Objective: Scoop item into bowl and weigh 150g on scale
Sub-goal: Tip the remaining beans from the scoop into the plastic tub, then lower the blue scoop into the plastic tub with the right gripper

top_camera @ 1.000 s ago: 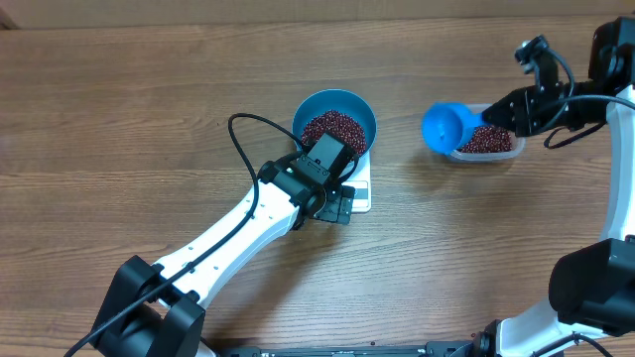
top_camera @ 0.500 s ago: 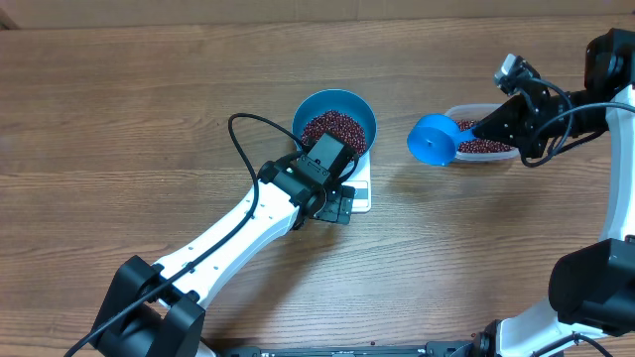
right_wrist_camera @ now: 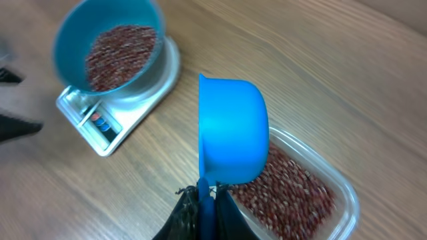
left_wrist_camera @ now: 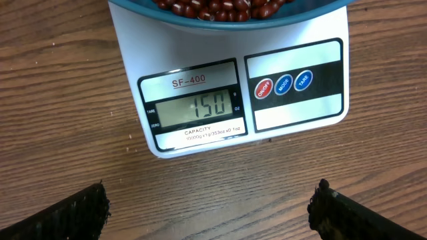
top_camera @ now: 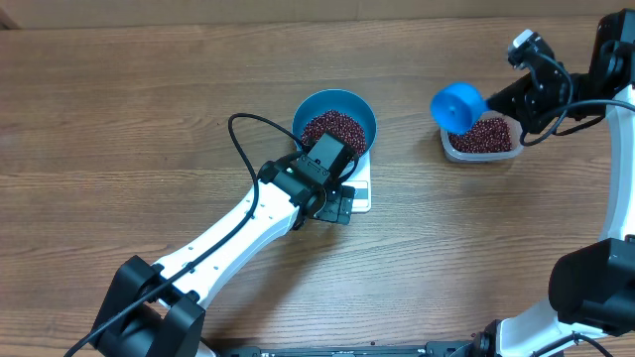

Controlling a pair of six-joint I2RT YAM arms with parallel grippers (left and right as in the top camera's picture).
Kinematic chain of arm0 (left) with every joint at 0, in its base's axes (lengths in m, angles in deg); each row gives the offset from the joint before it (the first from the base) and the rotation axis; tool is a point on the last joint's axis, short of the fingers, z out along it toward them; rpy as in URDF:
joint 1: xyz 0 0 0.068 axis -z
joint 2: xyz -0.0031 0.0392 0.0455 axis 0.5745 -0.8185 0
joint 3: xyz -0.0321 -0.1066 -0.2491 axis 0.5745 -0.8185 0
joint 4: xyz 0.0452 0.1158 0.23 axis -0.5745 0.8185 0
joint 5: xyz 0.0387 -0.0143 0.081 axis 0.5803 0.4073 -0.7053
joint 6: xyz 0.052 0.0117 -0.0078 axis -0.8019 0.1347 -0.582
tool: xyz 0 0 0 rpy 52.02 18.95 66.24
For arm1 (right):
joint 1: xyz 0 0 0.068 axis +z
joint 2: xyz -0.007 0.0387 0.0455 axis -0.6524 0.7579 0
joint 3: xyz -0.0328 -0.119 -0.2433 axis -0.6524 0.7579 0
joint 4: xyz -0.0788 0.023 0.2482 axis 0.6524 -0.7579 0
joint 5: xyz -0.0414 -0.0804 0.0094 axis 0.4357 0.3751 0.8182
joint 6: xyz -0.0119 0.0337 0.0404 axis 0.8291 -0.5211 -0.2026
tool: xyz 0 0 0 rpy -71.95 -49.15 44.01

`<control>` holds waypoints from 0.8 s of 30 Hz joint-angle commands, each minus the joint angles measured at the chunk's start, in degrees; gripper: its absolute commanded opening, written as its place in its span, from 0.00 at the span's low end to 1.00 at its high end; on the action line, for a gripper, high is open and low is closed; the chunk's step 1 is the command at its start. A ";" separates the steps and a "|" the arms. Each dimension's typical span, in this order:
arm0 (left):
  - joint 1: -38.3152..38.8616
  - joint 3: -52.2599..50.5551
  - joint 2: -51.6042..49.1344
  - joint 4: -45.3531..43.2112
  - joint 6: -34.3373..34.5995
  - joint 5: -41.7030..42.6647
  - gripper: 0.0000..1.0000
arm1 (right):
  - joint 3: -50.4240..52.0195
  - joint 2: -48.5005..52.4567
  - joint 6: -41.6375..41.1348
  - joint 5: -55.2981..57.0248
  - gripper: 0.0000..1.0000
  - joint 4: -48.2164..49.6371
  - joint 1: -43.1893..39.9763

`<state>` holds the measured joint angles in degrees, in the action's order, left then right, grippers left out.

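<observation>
The blue bowl [top_camera: 335,121] stands on the white scale [top_camera: 362,183] and holds a heap of red-brown beans [top_camera: 335,129]. In the left wrist view the scale [left_wrist_camera: 200,53] has a display [left_wrist_camera: 193,107] reading 150. My left gripper [left_wrist_camera: 210,203] hangs open over bare table just in front of the scale, nothing between its fingers. My right gripper [right_wrist_camera: 207,200] is shut on the handle of a small blue scoop [right_wrist_camera: 233,130]. The scoop is tipped on its side above the left end of the clear tub [right_wrist_camera: 337,193] of beans [right_wrist_camera: 287,183].
The left arm [top_camera: 228,233] stretches from the table's front edge to the scale [right_wrist_camera: 120,110], hiding much of it from above. The clear tub [top_camera: 481,137] sits at the right, apart from the bowl [right_wrist_camera: 110,40]. A black cable [top_camera: 238,134] loops left of the bowl.
My right gripper swung the scoop left and low off the tub's end, then back up and right over the tub. The left arm, bowl and scale have not moved.
</observation>
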<state>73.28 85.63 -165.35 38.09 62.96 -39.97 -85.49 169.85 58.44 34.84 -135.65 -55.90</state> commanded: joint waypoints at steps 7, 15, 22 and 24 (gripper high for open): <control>-0.09 -0.11 0.33 -0.02 -1.07 0.09 0.99 | -1.31 0.31 -22.36 15.37 0.13 2.45 0.00; -0.09 -0.11 0.33 -0.02 -1.07 0.09 0.99 | -1.31 0.31 -28.59 20.15 0.17 3.10 0.00; -0.09 -0.11 0.33 -0.02 -1.07 0.09 0.99 | -1.31 0.63 -37.59 20.09 0.15 5.07 0.00; -0.09 -0.11 0.33 -0.02 -1.07 0.09 1.00 | -1.31 1.16 -40.61 19.43 0.12 5.20 0.00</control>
<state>73.28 85.63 -165.35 38.09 62.96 -39.94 -85.49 170.01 24.97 54.57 -130.93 -55.90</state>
